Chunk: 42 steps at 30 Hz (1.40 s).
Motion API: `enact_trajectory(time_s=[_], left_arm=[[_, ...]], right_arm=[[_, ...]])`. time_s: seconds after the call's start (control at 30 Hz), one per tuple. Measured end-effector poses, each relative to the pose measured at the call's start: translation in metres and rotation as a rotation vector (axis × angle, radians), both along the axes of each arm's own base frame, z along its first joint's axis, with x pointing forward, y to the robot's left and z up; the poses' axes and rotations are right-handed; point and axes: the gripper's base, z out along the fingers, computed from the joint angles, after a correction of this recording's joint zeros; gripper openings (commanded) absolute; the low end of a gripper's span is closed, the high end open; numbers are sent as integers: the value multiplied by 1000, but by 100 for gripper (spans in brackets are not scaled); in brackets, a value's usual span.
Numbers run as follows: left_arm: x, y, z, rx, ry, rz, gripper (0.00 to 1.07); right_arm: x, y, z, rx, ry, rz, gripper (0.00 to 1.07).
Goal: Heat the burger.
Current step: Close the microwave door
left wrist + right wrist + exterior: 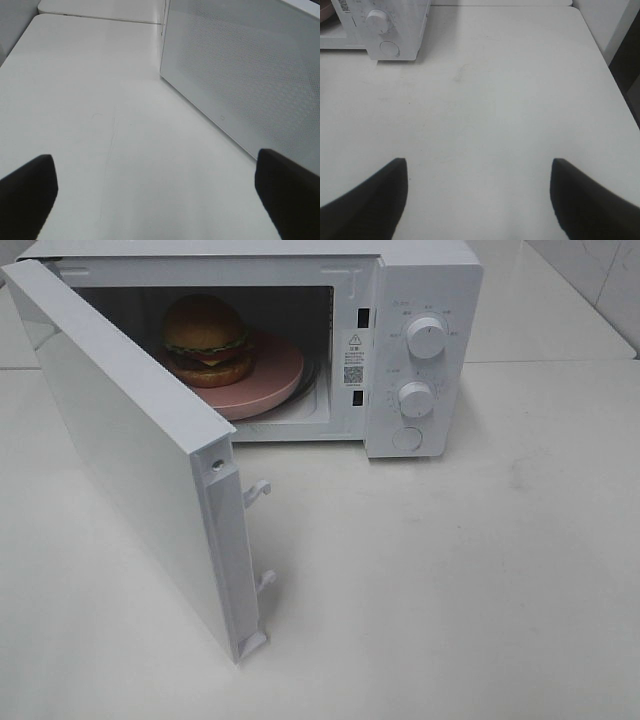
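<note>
Burger (205, 338) sitting on pink plate (275, 380) inside microwave (425, 280), toward the left of the cavity. Door (130, 460) standing wide open, angling out toward the front left. Two knobs (427, 337) and a round button (407, 438) showing on the panel at right. Microwave resting on white tabletop (460, 590). Left fingers (27, 195) standing spread fully wide, holding nothing, hovering over the tabletop just beside the door's outer face. Right fingers (367, 200) likewise standing well parted, empty, hanging over the tabletop well apart from the microwave's front corner.
</note>
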Motion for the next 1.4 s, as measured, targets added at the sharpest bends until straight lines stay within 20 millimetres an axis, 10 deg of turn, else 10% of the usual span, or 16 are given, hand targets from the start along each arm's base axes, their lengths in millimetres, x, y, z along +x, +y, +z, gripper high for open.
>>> enact_trajectory(time_s=[1.4], left_arm=[[0, 0, 0, 0, 0, 0, 100]], right_arm=[[0, 0, 0, 4, 0, 3, 75]])
